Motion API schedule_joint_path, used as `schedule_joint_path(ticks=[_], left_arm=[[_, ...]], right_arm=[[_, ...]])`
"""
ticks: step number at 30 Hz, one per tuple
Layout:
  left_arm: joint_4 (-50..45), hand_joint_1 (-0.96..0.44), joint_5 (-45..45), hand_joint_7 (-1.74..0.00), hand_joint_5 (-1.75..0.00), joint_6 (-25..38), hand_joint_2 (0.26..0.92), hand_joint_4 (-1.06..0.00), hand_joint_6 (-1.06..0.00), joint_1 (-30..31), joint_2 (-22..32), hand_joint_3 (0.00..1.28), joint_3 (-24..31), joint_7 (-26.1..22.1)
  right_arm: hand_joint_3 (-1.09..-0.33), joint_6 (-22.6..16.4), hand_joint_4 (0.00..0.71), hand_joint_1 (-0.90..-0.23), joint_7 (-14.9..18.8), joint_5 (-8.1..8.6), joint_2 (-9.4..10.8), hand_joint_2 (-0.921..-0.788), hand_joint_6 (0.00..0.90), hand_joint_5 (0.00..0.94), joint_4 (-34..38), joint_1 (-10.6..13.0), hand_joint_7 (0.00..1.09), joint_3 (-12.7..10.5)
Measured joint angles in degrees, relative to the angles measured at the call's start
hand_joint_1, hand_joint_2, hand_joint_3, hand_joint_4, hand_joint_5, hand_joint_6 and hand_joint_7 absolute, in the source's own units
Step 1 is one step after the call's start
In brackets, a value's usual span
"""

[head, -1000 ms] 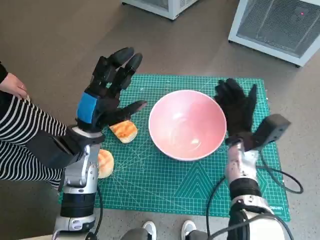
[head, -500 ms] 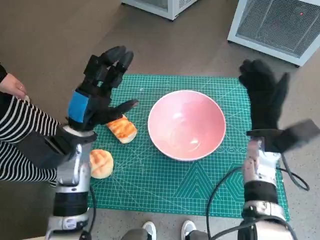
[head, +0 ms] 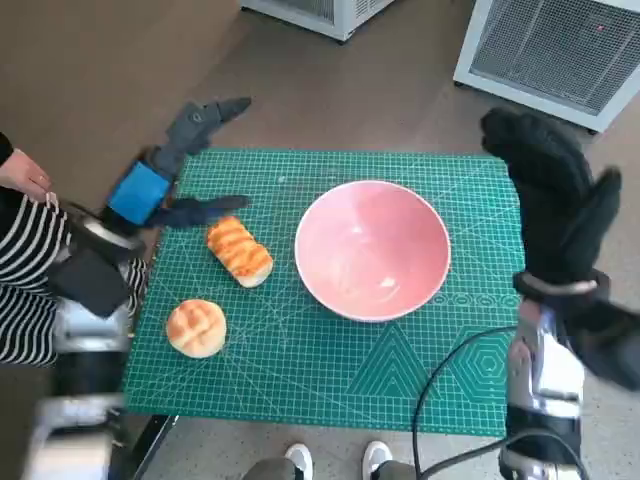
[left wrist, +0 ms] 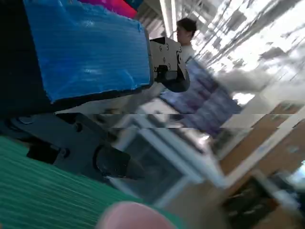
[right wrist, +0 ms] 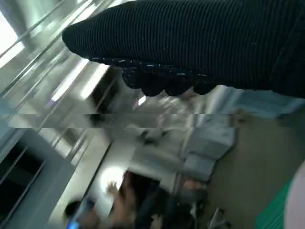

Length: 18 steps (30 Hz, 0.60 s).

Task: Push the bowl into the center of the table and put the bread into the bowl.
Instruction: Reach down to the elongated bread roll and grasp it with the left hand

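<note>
**Bowl mid-mat, both loaves outside it, both robot hands up and empty**

Your pink bowl (head: 372,248) sits right of centre in the head view, upright on the green cutting mat (head: 330,370) that covers the table, and there's nothing in it. Look to its left: the long striped bread (head: 239,251) lies on the mat just beside the bowl's rim, not touching it. Lower left of that, the round bun (head: 196,327) rests near the mat's left edge, well apart from the bowl.

Your left robot hand (head: 165,170) hangs over the upper left corner of the mat, blue tape showing, fingers spread, holding nothing; its thumb reaches toward the striped bread without meeting it. In the left wrist view the blue-taped back (left wrist: 90,52) fills the upper left and a blurred pink edge of the bowl (left wrist: 131,217) peeks in at the bottom.

Your right robot hand (head: 560,200) is raised at the right edge of the frame, beyond the mat's right border, gloved fingers apart and empty.

At the far left, a person's striped sleeve (head: 25,270) and hand (head: 25,175) show. White appliances (head: 545,50) stand on the floor at top.
</note>
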Motion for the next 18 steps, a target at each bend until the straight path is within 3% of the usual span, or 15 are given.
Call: schedule_joint_path(ticks=[1, 7, 18], left_arm=[[2.7, -0.24, 0.7, -0.42, 0.0, -0.9, 0.826, -0.26, -0.22, -2.8, 3.0, 0.0, -0.7, -0.9], [8.9, -0.16, 6.4, -0.18, 0.0, -0.2, 0.753, -0.28, -0.39, -8.3, 7.6, 0.0, -7.2, -8.5], [16.5, -0.08, 13.9, -0.06, 0.0, 0.5, 0.726, -0.28, -0.44, -14.7, 10.0, 0.0, -15.1, -13.4]], right_arm=[[-0.75, 0.2, 0.125, -0.686, 0.4, 0.04, -1.0, -0.921, 0.072, 0.014, -1.8, 0.8, 0.42, 0.1], [-0.75, 1.3, 0.127, -0.688, 0.3, -0.06, -1.1, -0.921, 0.073, 0.013, -3.3, 1.8, 0.42, 0.4], [-0.749, 2.0, 0.13, -0.695, -0.7, -0.5, -1.1, -0.921, 0.072, 0.01, -3.6, 2.6, 0.43, 0.8]])
